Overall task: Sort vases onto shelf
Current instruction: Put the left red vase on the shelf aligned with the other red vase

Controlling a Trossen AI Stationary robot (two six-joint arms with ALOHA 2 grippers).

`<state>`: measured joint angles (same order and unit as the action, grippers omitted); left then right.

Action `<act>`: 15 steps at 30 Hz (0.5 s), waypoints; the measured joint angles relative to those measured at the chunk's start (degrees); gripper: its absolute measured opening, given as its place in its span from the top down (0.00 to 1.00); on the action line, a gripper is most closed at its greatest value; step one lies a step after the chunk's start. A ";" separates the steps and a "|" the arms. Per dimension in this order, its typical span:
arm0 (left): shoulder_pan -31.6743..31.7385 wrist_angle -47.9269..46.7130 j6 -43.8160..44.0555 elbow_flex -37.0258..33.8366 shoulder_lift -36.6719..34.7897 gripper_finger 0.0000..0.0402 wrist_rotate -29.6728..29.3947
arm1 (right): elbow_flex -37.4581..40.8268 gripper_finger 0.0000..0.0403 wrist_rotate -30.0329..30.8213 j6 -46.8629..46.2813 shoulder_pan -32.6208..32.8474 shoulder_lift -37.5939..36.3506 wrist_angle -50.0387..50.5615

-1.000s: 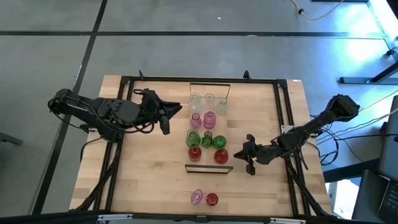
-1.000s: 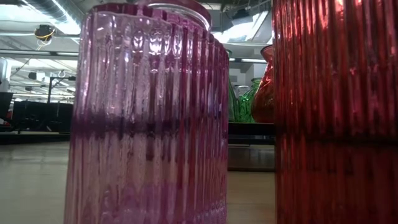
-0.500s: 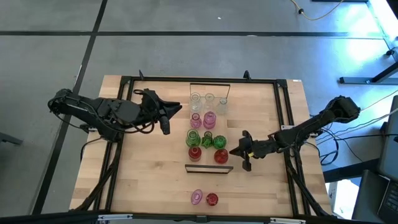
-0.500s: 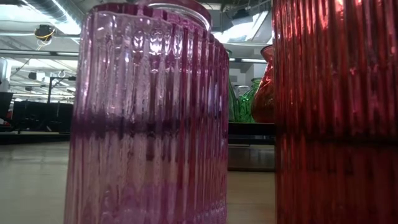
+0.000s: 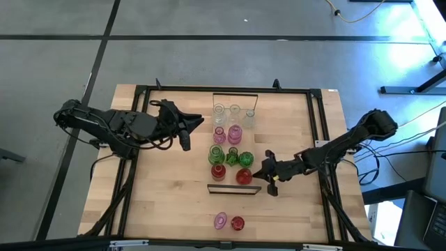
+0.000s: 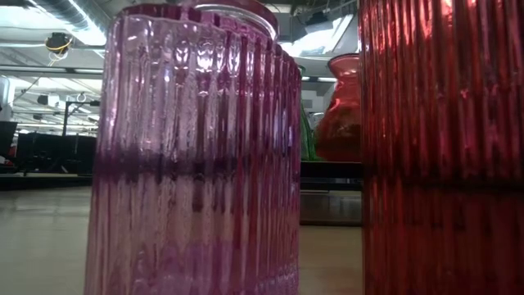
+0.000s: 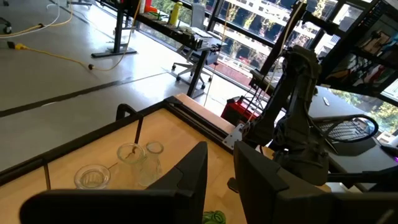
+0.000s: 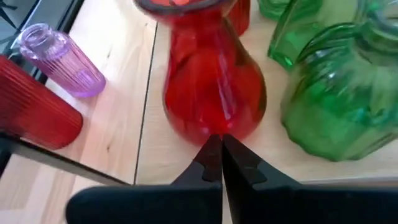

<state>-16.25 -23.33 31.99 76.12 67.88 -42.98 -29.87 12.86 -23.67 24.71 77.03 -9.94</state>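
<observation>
On the slatted table, mid-sort: right gripper's closed tips against a red vase at the shelf's near end.

Left gripper (image 5: 185, 132) hangs beside the shelf's far half, left of the clear vases (image 5: 233, 112), touching none; its fingers (image 7: 189, 171) stand narrowly parted around nothing. On the shelf (image 5: 234, 188), vases stand in rows: clear at the far end, then pink (image 5: 234, 134), then green (image 5: 246, 159), then red at the near end. Right of that, the red vase (image 5: 243, 176) stands upright just beside the large green one, with the right gripper (image 5: 265, 171) directly at its right side; the fingertips (image 8: 214, 155) are pressed together and meet the vase's belly low down, not around it. Off the shelf, near the table's front edge, a ribbed pink vase (image 5: 220, 222) and ribbed red vase (image 5: 237, 223) stand side by side.
</observation>
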 joint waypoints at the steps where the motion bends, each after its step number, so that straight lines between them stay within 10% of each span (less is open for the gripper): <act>1: 0.00 -0.02 -0.15 0.00 0.00 0.82 -0.02 | -0.05 1.00 -0.46 0.01 0.00 0.24 -0.01; 15: -0.07 -0.04 -0.17 0.00 0.00 0.82 0.46 | -0.26 1.00 -3.40 0.40 -0.04 1.75 -2.76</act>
<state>-16.32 -23.38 31.81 76.12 67.88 -42.52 -30.13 9.45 -23.27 24.67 78.78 -12.71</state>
